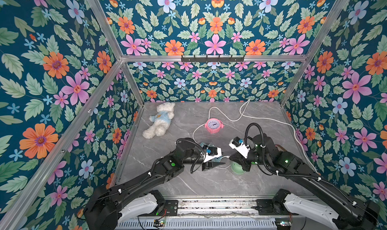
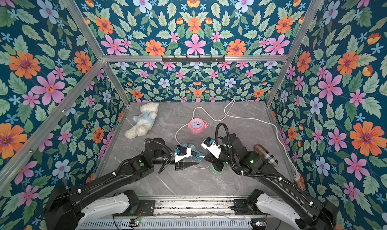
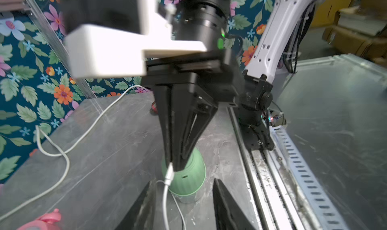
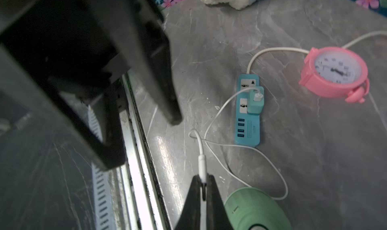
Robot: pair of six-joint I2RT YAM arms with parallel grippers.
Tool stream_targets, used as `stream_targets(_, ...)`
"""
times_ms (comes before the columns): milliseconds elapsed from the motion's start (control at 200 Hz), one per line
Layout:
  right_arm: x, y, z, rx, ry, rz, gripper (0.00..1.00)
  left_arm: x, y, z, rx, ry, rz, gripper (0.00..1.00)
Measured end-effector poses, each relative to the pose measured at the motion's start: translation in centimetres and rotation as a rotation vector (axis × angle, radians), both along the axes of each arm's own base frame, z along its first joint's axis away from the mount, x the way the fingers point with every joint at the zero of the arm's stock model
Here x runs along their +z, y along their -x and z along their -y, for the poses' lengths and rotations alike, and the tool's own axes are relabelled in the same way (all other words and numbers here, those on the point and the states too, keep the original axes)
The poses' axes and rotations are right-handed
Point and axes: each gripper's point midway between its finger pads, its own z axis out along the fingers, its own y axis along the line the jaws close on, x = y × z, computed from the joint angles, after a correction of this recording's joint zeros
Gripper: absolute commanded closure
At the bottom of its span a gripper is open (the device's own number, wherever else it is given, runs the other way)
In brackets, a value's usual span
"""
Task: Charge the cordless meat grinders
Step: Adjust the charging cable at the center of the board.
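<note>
The mint-green cordless meat grinder [image 1: 238, 170] stands on the grey table near the front, also in the left wrist view [image 3: 188, 180] and the right wrist view [image 4: 257, 210]. My right gripper [image 4: 202, 181] is shut on the white plug [image 3: 169, 173] of the charging cable, which is held up in the air toward the left gripper, well away from the grinder's small port [image 3: 184, 176]. The left gripper [image 3: 183, 181] is open, with its fingers on either side of the cable in front of the grinder and nothing held. In both top views the two grippers [image 1: 221, 161] [image 2: 205, 156] meet tip to tip above the grinder.
A teal power strip [image 4: 248, 122] with a teal plug adapter [image 4: 255, 101] lies behind the grippers, and the white cable [image 4: 219, 111] loops from it. A pink alarm clock [image 1: 213, 125] stands further back and a white teddy bear [image 1: 160, 120] lies at the back left. A metal rail [image 3: 270, 176] runs along the front edge.
</note>
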Motion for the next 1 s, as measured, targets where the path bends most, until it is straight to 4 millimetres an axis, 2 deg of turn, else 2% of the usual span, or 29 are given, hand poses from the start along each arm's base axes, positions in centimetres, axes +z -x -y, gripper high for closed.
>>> stream_targets(130, 0.0, -1.3, 0.4, -0.159, -0.119, -0.258, 1.0, -1.3, 0.6, 0.7, 0.007, -0.042, 0.156, 0.54)
stream_targets(215, -0.1, -0.6, -0.3, -0.157, -0.166, -0.398, 1.0, -1.9, 0.3, 1.1, 0.033, -0.058, 0.237, 0.54)
stream_targets(325, 0.6, 0.3, -1.0, -0.13, -0.209, -0.496, 1.0, -2.2, -1.2, 1.0, 0.112, -0.072, 0.32, 0.55)
stream_targets(560, 1.2, 1.8, -1.5, -0.064, -0.208, -0.603, 1.0, -1.7, -2.3, 0.8, 0.17, -0.071, 0.391, 0.64)
stream_targets(825, 1.1, 2.0, -1.8, -0.044, -0.204, -0.637, 1.0, -1.9, -1.8, 0.9, 0.138, -0.073, 0.395, 0.71)
stream_targets(1000, 1.0, 1.9, -1.9, -0.043, -0.21, -0.634, 1.0, -1.9, -1.3, 0.8, 0.114, -0.07, 0.388, 0.8)
